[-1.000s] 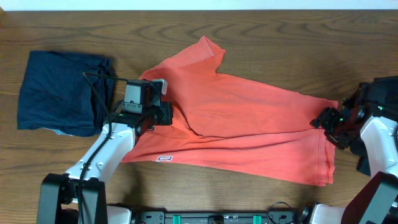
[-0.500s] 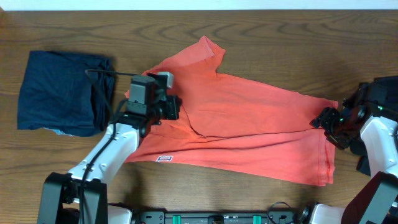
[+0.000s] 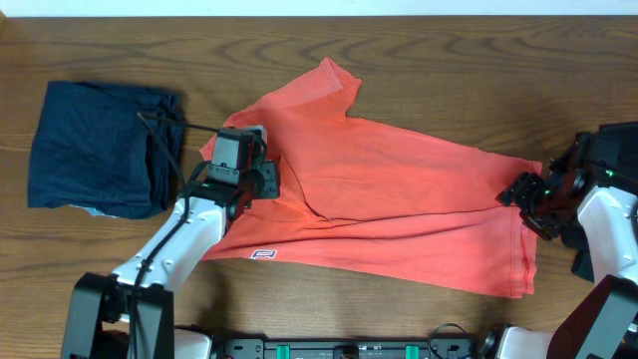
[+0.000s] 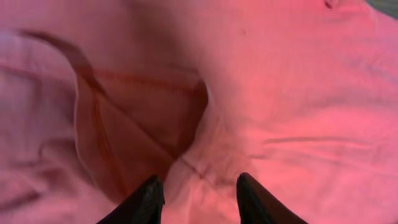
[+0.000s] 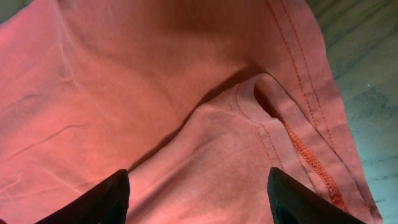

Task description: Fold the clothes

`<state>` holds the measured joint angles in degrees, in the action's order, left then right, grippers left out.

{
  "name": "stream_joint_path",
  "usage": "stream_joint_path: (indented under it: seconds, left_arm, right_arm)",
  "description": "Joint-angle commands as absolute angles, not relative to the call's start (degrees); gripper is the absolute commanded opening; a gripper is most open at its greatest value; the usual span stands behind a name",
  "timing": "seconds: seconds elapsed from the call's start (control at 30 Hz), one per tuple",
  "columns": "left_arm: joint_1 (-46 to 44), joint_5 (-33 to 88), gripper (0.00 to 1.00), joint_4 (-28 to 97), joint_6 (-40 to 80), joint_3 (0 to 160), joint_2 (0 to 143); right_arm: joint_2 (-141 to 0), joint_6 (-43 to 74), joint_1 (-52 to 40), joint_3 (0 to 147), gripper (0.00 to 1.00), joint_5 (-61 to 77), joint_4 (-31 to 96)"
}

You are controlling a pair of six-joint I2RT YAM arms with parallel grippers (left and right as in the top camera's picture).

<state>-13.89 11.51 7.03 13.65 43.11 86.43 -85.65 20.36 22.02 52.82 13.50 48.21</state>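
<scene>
1. The coral-red T-shirt [image 3: 399,209] lies spread across the middle of the table [image 3: 449,60]. It runs from the upper centre of the overhead frame down to the lower right.
2. One short sleeve [image 3: 334,85] points toward the top of the frame. A small white label [image 3: 263,254] shows near the shirt's lower left edge.
3. A navy garment [image 3: 90,150] lies bunched at the upper left, apart from the shirt. Its right edge looks darker, and it cannot be told whether that is a separate piece.
4. The left arm [image 3: 184,234] reaches up from the lower left, and the left jaws sit over the shirt's left part.
5. In the left wrist view, the dark fingertips [image 4: 149,198] stand apart, released, at the bottom of the frame. A raised crease of red cloth [image 4: 186,124] lies above and between them.
6. The right arm [image 3: 608,234] stands at the right edge, and the right jaws sit at the shirt's right end.
7. In the right wrist view, the fingertips [image 5: 93,199] are spread wide and grasp nothing. The stitched hem [image 5: 305,149] folds over itself between them, with bare wood at the upper right.
</scene>
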Motion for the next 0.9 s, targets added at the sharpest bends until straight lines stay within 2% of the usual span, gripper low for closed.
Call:
stream_joint_path:
  seconds: [0.0, 0.27, 0.4, 0.47, 0.57, 0.63, 0.73, 0.8, 0.87]
  left_arm:
    - [-13.69, 9.80, 0.42, 5.48, 12.58, 43.72, 90.13]
    - [-13.69, 13.10, 0.43, 2.07, 12.60, 43.75, 94.76]
    - [-13.69, 18.11, 0.21, 1.32, 12.62, 43.75, 94.72]
    - [-13.82, 21.45, 0.15, 0.49, 12.62, 43.75, 94.74]
    - [-13.85, 19.68, 0.13, 0.71, 12.58, 43.75, 94.74]
    - [-13.85, 15.81, 0.17, 0.67, 12.53, 43.75, 94.72]
    - [-13.80, 11.18, 0.28, -0.40, 12.53, 43.77, 94.72]
    - [-13.80, 8.67, 0.39, -1.04, 12.49, 43.75, 94.74]
    - [-13.80, 6.44, 0.44, -1.23, 12.51, 43.75, 94.74]
  right_arm:
    - [-84.86, 19.66, 22.11, 53.56, 0.68, 13.76, 48.21]
    - [-84.86, 19.66, 22.11, 53.56, 0.69, 13.76, 48.23]
    - [-84.86, 19.66, 22.11, 53.56, 0.69, 13.74, 48.21]
    - [-84.86, 19.66, 22.11, 53.56, 0.69, 13.74, 48.21]
    - [-84.86, 19.66, 22.11, 53.56, 0.69, 13.74, 48.21]
    - [-84.86, 19.66, 22.11, 53.56, 0.69, 13.76, 48.23]
    - [-84.86, 19.66, 22.11, 53.56, 0.69, 13.76, 48.27]
    - [-84.86, 19.66, 22.11, 53.56, 0.69, 13.76, 48.42]
    - [-84.86, 19.66, 22.11, 53.56, 0.69, 13.74, 48.45]
